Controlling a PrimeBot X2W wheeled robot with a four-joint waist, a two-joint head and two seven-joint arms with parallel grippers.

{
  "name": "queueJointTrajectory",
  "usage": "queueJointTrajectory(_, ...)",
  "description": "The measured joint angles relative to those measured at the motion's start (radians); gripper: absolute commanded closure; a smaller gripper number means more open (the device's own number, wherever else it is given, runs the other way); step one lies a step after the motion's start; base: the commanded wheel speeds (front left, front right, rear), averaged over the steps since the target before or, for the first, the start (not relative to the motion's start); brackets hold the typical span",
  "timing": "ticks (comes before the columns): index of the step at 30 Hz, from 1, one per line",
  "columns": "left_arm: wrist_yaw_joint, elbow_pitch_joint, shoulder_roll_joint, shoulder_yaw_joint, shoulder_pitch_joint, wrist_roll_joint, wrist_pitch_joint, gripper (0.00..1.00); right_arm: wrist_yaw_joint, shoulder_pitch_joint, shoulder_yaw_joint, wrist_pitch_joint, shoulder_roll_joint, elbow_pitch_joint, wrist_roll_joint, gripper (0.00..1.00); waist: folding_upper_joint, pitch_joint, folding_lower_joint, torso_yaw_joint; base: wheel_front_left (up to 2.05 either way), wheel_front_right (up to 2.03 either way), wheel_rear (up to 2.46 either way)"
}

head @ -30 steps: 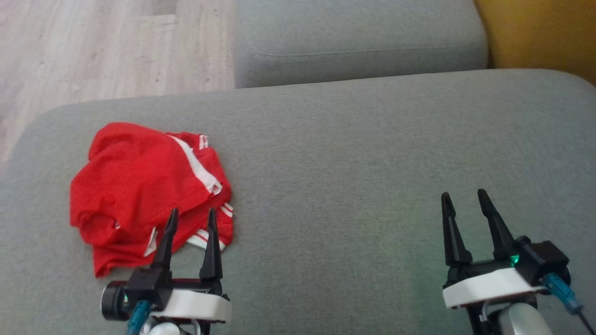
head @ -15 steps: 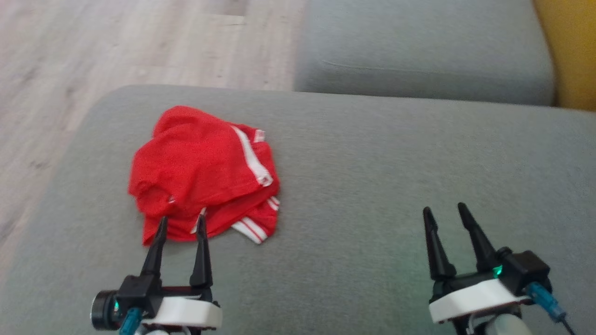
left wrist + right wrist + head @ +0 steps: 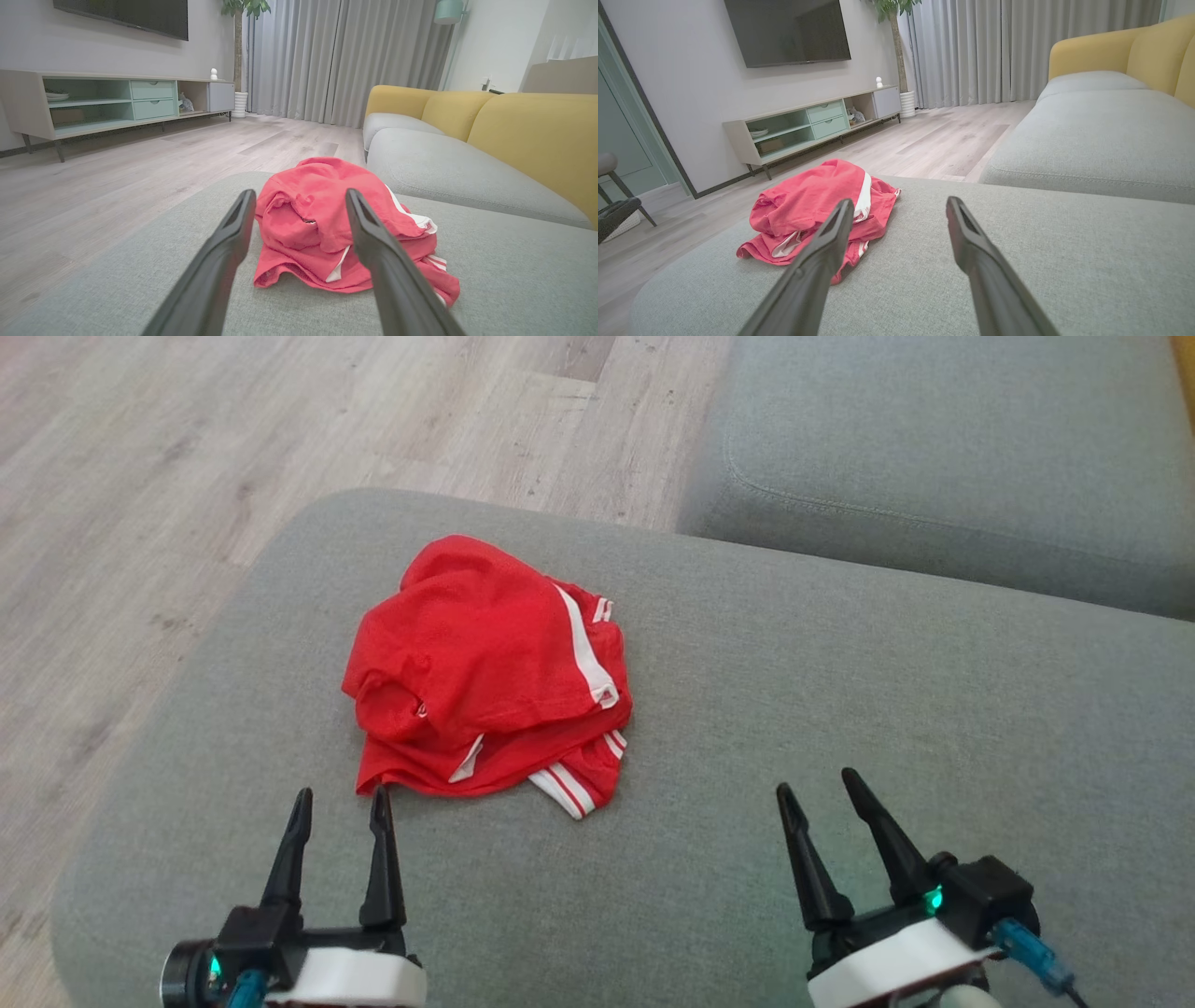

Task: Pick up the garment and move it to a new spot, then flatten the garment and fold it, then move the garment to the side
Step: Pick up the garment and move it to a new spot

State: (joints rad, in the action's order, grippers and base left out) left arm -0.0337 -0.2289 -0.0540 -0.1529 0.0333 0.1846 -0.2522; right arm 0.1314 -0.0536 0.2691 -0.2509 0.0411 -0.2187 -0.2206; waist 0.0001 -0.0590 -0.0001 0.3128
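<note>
Trouble from here would most likely come from the first grasp. The garment [image 3: 485, 672] is a loose heap of several layers, so a pinch at its near hem could catch only the top layer, and the rest would trail and drag across the seat cushion [image 3: 840, 728] as it lifts. It lies toward the far left corner of that cushion, not far from the left edge, beyond which is the wooden floor [image 3: 168, 457]. A sweep that way, or a slack hold, could let it slide off. The cushion looks soft, so fingers driven down too hard might dig into the upholstery and nip it along with the cloth. The left tool [image 3: 340, 792] hovers just short of the heap's near edge, its two dark fingers moderately apart and holding nothing; in its wrist view the heap sits between and beyond them. The right tool [image 3: 816, 780] is well apart from the cloth, over the near middle of the cushion, likewise parted and empty. The garment itself is bright red, thin and mesh-like, crumpled and folded over on itself with a rounded hump toward the far side. A white stripe [image 3: 583, 649] runs along one seam, and shorter white bands show at the hem on its near right side. It looks like sports shorts, though the outline cannot be read for certain.
</note>
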Motion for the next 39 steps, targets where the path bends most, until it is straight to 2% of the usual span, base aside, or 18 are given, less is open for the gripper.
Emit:
queueJointTrajectory(5,0.037,-0.013,-0.008,0.012,-0.014,-0.010,0.000,0.00,0.000,0.000,0.014,0.000,0.000,0.000,0.000,0.00,0.0000,0.018,0.0000,-0.018,0.00,0.00,0.00)
queueJointTrajectory(8,0.079,-0.060,-0.055,0.009,-0.089,-0.032,0.005,0.00,0.000,0.003,0.014,0.000,0.000,0.000,0.002,0.00,0.0000,0.046,0.0001,-0.035,0.00,0.00,0.00)
queueJointTrajectory(11,0.127,-0.136,-0.121,-0.018,-0.249,-0.044,0.100,0.00,0.000,0.016,0.010,0.000,0.001,0.001,0.011,0.00,0.0000,0.087,0.0001,-0.055,0.00,0.00,0.00)
queueJointTrajectory(14,0.154,-0.235,-0.171,-0.051,-0.428,-0.028,0.237,0.00,0.000,0.054,0.012,0.000,0.002,0.005,0.015,0.00,0.0000,0.133,0.0003,-0.078,0.00,0.00,0.00)
queueJointTrajectory(16,0.158,-0.263,-0.188,-0.062,-0.479,-0.016,0.274,0.00,0.000,0.070,0.018,0.000,0.004,0.007,0.020,0.00,0.0000,0.148,0.0004,-0.088,0.00,0.00,0.00)
queueJointTrajectory(22,0.166,-0.431,-0.299,-0.154,-0.666,0.046,0.421,0.00,0.000,0.122,0.032,0.000,0.005,0.014,0.018,0.00,0.0000,0.220,0.0004,-0.166,0.00,0.00,0.00)
queueJointTrajectory(28,0.166,-0.566,-0.344,-0.220,-0.759,0.157,0.503,0.00,0.000,0.134,0.040,0.000,0.006,0.014,0.011,0.00,0.0000,0.279,0.0003,-0.228,0.00,0.00,0.00)
queueJointTrajectory(34,0.166,-0.652,-0.368,-0.246,-0.807,0.213,0.508,0.00,0.000,0.173,0.024,0.000,0.007,0.014,-0.008,0.00,-0.0001,0.316,0.0003,-0.263,0.00,0.00,0.00)
queueJointTrajectory(35,0.166,-0.657,-0.368,-0.257,-0.809,0.221,0.506,0.87,0.000,0.173,0.022,0.000,0.007,0.013,-0.008,0.00,-0.0001,0.319,0.0003,-0.265,0.00,0.00,0.00)
queueJointTrajectory(36,0.166,-0.658,-0.367,-0.269,-0.811,0.227,0.495,1.00,0.000,0.173,0.020,0.000,0.007,0.012,-0.008,0.00,-0.0001,0.320,0.0003,-0.266,0.00,0.00,0.00)
queueJointTrajectory(39,0.166,-0.663,-0.370,-0.288,-0.817,0.238,0.438,1.00,0.000,0.173,0.019,0.000,0.007,0.006,-0.008,0.00,-0.0001,0.313,0.0002,-0.265,0.00,0.00,0.00)
